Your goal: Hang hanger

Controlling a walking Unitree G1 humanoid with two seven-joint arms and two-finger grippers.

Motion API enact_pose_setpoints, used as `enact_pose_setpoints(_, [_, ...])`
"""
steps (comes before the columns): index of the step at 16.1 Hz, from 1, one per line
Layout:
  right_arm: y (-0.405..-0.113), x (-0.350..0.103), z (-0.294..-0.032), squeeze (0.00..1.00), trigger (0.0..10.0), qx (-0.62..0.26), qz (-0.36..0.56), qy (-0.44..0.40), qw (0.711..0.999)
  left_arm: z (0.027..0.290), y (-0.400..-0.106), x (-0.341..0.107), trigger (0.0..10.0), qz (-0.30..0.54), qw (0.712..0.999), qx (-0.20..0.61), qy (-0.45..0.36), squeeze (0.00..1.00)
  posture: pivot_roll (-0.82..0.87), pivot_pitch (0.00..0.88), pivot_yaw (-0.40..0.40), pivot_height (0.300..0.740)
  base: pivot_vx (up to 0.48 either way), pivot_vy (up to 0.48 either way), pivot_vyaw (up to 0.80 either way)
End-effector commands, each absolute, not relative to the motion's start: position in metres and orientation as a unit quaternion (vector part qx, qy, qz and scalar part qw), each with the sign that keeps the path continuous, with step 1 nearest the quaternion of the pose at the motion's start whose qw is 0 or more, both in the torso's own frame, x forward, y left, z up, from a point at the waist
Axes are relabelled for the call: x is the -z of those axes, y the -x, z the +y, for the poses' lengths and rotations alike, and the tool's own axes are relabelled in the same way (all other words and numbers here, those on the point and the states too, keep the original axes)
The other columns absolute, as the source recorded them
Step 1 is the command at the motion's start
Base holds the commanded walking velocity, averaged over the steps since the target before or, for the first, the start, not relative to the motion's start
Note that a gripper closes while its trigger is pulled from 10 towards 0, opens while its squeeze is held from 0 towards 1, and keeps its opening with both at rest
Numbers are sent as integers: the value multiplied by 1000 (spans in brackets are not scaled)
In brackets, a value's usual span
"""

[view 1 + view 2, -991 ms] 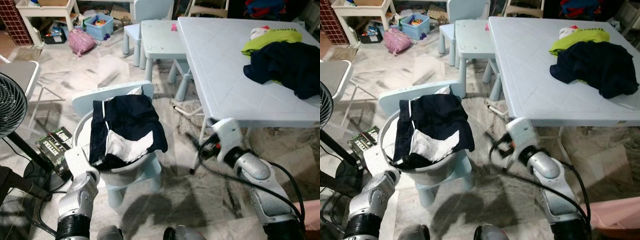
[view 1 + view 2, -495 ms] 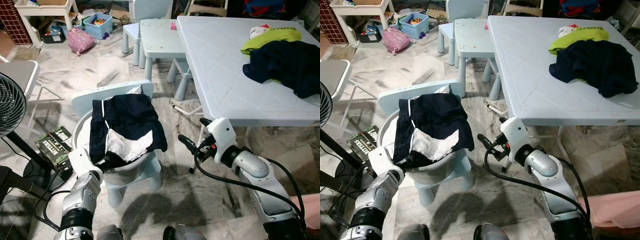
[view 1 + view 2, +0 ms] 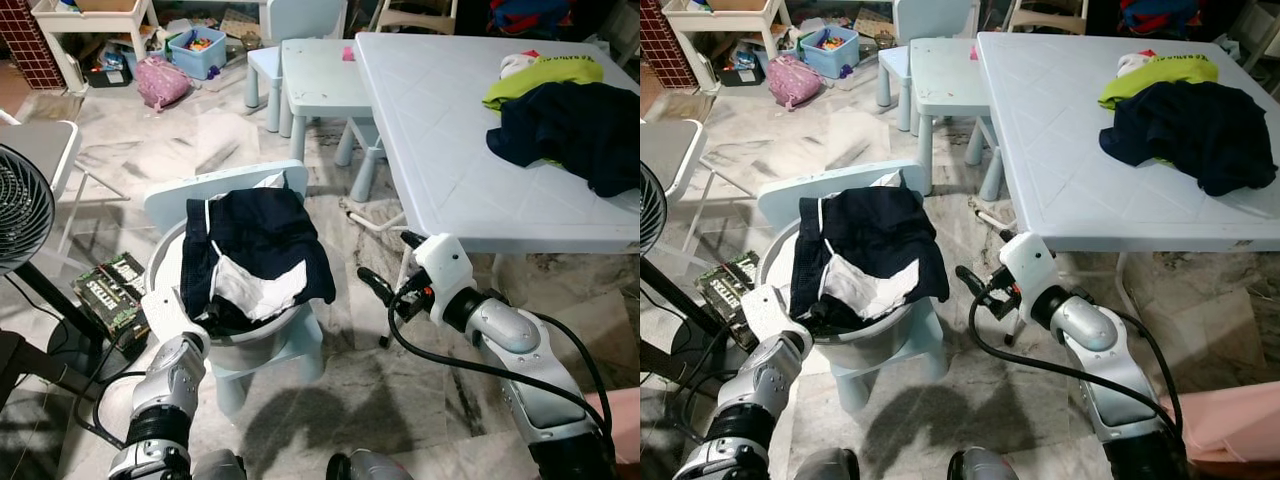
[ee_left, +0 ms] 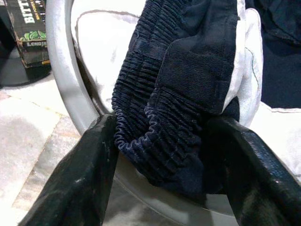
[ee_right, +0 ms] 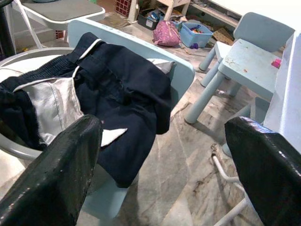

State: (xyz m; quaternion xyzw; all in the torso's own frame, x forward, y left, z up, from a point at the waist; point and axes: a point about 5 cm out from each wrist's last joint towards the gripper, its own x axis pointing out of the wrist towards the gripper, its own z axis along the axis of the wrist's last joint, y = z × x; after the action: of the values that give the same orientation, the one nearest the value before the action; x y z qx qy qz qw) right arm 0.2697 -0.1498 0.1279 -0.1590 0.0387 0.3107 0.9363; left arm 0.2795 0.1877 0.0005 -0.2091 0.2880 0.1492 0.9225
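Under the clothes in the tub is where the hanger may be hiding; we cannot tell where it is. We are looking at dark shorts (image 3: 260, 240) with a white lining, draped over the gray tub (image 3: 160, 265). The tub is sitting on a little blue chair (image 3: 180, 190).

Our left gripper (image 4: 162, 127) is reaching in at the tub's rim. Its fingers are spread wide, one on each side of the stretchy waistband, and they are not squeezing it yet. We think it is placed like that so it can pinch the shorts and lift them.

Our right gripper (image 3: 388, 268) is waiting in the air between the chair and the big white table (image 3: 450, 130). Its fingers are wide apart too, holding nothing and pointing at the shorts, ready to help.

More clothes (image 3: 570, 125) are lying on the table, well apart from us.

A second ago our right gripper was about as high. Now it is still up and facing the tub, and our left arm is closer to the rim.
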Motion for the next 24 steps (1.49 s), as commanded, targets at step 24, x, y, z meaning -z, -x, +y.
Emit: enact_pose_setpoints(24, [-279, -126, -144, 0, 10000, -311, 22, 182, 933, 201, -241, -19, 549, 256, 927, -235, 142, 0, -51, 49, -78, 740, 0, 0, 0])
